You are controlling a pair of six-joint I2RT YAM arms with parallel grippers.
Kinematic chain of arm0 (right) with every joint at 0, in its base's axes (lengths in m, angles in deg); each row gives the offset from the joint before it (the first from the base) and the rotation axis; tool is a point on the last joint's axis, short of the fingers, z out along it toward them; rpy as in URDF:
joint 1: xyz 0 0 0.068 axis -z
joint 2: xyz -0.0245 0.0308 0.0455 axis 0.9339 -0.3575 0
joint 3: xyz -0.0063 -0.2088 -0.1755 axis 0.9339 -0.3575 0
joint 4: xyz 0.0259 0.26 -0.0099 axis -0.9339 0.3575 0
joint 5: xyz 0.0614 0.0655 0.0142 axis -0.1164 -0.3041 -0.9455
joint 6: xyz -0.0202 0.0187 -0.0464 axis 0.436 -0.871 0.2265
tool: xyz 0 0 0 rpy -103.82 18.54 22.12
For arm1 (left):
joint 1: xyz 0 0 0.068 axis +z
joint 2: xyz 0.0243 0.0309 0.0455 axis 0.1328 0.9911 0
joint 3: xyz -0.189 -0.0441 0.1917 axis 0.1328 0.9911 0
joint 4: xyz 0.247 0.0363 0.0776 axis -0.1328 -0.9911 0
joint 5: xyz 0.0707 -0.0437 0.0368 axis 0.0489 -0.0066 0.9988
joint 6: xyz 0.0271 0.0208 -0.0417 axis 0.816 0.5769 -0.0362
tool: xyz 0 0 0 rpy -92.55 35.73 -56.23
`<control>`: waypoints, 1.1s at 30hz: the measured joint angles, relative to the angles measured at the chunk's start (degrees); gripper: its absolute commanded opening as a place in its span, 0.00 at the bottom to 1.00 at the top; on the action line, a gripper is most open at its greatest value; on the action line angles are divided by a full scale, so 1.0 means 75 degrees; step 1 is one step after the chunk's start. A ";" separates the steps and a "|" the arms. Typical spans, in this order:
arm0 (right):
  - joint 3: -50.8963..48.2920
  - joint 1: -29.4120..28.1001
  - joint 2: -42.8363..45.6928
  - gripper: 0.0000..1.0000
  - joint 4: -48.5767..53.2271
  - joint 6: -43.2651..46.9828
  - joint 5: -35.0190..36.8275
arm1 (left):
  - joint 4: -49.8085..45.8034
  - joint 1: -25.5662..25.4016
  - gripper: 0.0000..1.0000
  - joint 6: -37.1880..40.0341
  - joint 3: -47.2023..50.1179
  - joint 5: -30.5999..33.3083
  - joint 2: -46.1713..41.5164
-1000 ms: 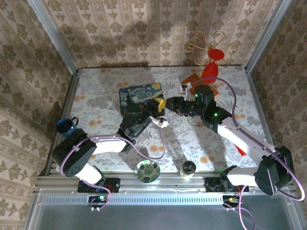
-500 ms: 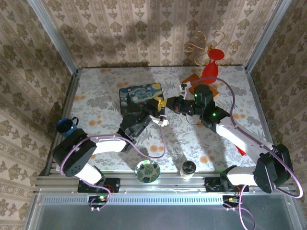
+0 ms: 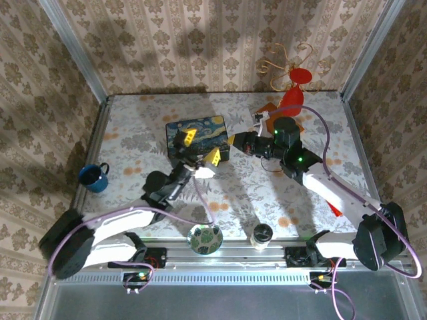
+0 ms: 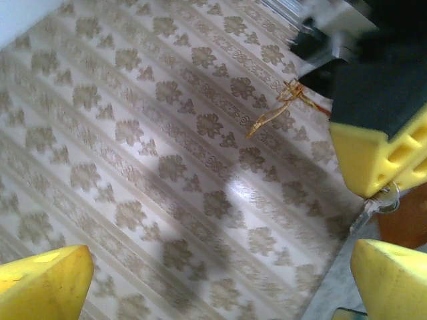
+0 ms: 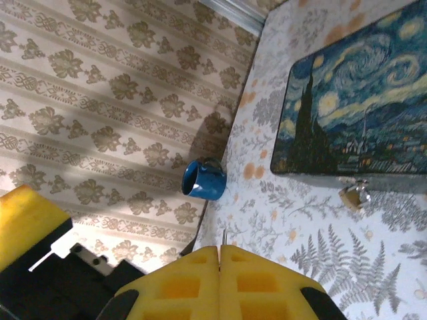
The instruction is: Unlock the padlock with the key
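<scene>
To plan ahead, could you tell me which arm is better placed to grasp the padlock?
Left. The left end effector is open and empty; the right end effector is shut on the key. The padlock hangs on the box's clasp.

Padlock (image 5: 353,195) on the box's clasp, key (image 5: 224,239) held
The small brass padlock hangs right of centre in the right wrist view; the slim key pokes up at lower centre, pinched in the right gripper (image 5: 219,257).

We find the padlock (image 5: 353,195) on the front of the box (image 3: 208,128), at its clasp. The mug (image 3: 93,177) sits well left; bowl (image 3: 205,238) and cup (image 3: 261,235) at the near edge
</scene>
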 measured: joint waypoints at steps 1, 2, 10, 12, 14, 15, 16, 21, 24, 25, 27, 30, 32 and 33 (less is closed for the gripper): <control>-0.0012 0.0032 0.0009 0.00 -0.0073 0.0058 -0.0012 | -0.0597 0.0052 1.00 -0.0656 -0.0023 -0.0009 -0.0571; -0.0015 0.0050 0.0015 0.00 -0.0117 0.0125 -0.0041 | -0.1105 0.0108 1.00 -0.1134 -0.0082 -0.0009 -0.0988; -0.0332 0.0076 0.0271 0.00 -0.0970 0.0778 -0.0618 | -0.5284 0.1533 0.88 -0.5753 -0.1320 -0.0335 -0.2806; -0.0417 0.0073 0.0326 0.00 -0.1218 0.0857 -0.0778 | -0.6193 0.1851 0.80 -0.6758 -0.1784 -0.0629 -0.2675; -0.0463 0.0044 0.0332 0.00 -0.1483 0.0947 -0.0927 | -0.6851 0.2124 0.74 -0.7630 -0.2186 -0.1070 -0.2439; -0.0487 0.0017 0.0332 0.00 -0.1614 0.0979 -0.1011 | -0.7070 0.2253 0.72 -0.8072 -0.2337 -0.1373 -0.2294; -0.0501 -0.0015 0.0332 0.00 -0.1699 0.1005 -0.1067 | -0.7210 0.2375 0.68 -0.8510 -0.2439 -0.1702 -0.2142; -0.0501 -0.0227 0.0321 0.00 -0.1915 0.1172 -0.1209 | -0.7245 0.2579 0.55 -1.0072 -0.2620 -0.3343 -0.1323; -0.0498 -0.0329 0.0233 0.00 -0.2063 0.1198 -0.1233 | -0.7149 0.2576 0.47 -1.0588 -0.2739 -0.4097 -0.0857; -0.0495 -0.0353 0.0187 0.00 -0.2107 0.1198 -0.1233 | -0.7082 0.2570 0.46 -1.0713 -0.2754 -0.4301 -0.0746; -0.0481 -0.0408 0.0047 0.00 -0.2145 0.1201 -0.1236 | -0.6968 0.2538 0.45 -1.0885 -0.2754 -0.4680 -0.0603; -0.0460 -0.0475 -0.0210 0.00 -0.2326 0.1169 -0.1239 | -0.6645 0.2468 0.45 -1.0987 -0.2754 -0.5202 -0.0513; -0.0431 -0.0490 -0.0391 0.00 -0.2538 0.1072 -0.1265 | -0.6382 0.2428 0.44 -1.1030 -0.2754 -0.5555 -0.0504; -0.0408 -0.0495 -0.0475 0.00 -0.2646 0.0988 -0.1279 | -0.6260 0.2425 0.45 -1.1051 -0.2754 -0.5689 -0.0504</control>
